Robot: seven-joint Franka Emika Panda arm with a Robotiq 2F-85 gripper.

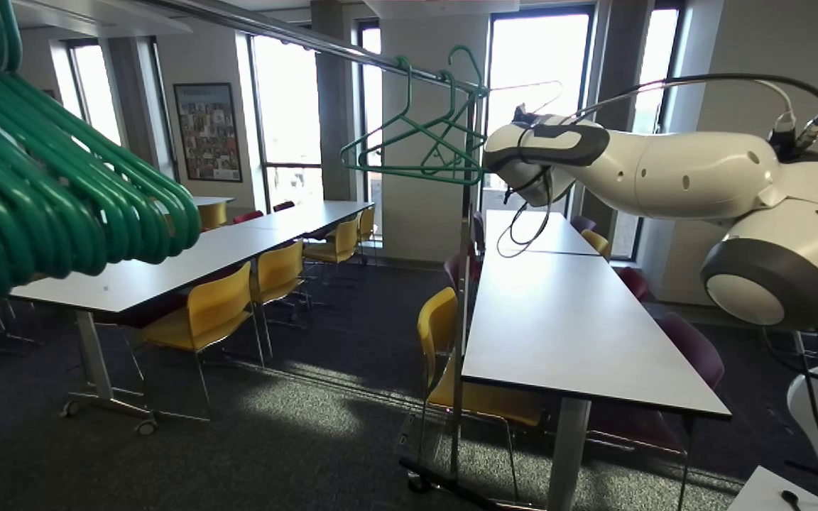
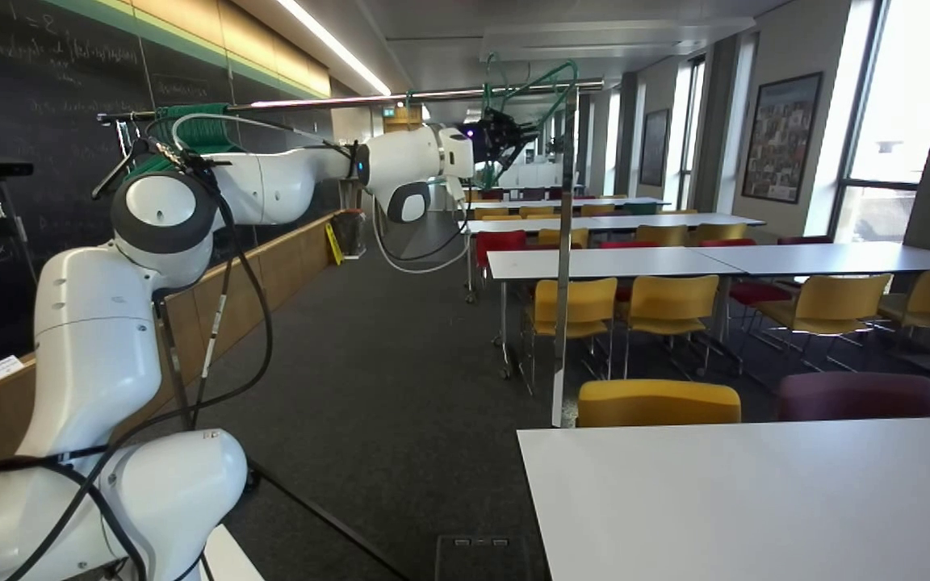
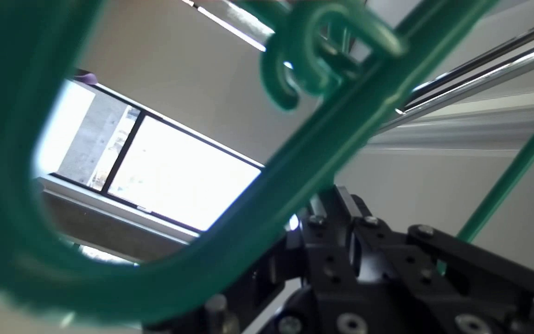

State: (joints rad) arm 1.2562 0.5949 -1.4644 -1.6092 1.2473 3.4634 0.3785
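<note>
Bright window (image 3: 183,171), claw (image 3: 334,204) partly behind green hanger (image 3: 301,171)

Chalk handwriting (image 2: 61,55) marks the blackboard (image 2: 65,149) at ten o'clock in an exterior view: its top line holds an equals sign (image 2: 35,27), then a 3 or an 8, hard to tell which; the rest is illegible. Towards nine o'clock, a white card (image 2: 3,368) on the wooden ledge (image 2: 291,260) bears print too small to read. In an exterior view, at ten o'clock, the heading (image 1: 204,90) of a framed poster (image 1: 208,133) is blurred.
</note>
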